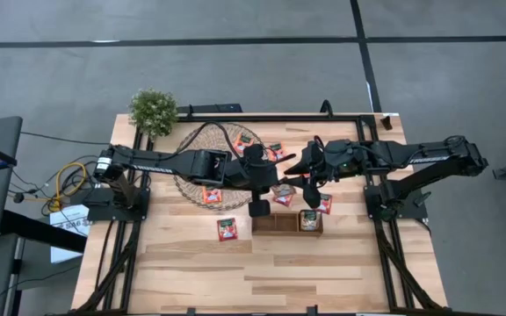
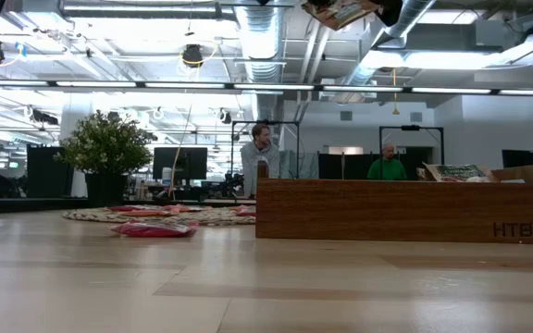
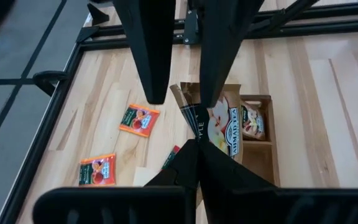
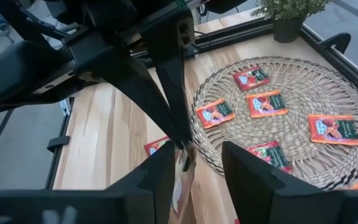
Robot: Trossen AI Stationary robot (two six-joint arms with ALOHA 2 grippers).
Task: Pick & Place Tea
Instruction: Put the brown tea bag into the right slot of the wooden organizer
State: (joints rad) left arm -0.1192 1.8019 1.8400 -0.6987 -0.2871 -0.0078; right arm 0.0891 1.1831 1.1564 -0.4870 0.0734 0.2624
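A pale tea sachet with a printed picture hangs in the air over the brown wooden tray, and my left gripper is shut on it. My right gripper faces it from the table's right, open. Its two fingers stand on either side of the sachet's free end. One finger is close against the sachet, the other is apart from it. Red sachets lie flat on the round woven mat. The low view shows the held sachet high above the tray. My left gripper pinches the sachet's near edge between its two fingertips. The fingers slant down from the table's left. The sachet sticks out beyond the fingertips, tilted and lifted clear above the tray.
One tray compartment holds a sachet. Loose red sachets lie on the wood near the mat, another left of the tray. A potted plant stands at the far left corner. People sit in the room beyond.
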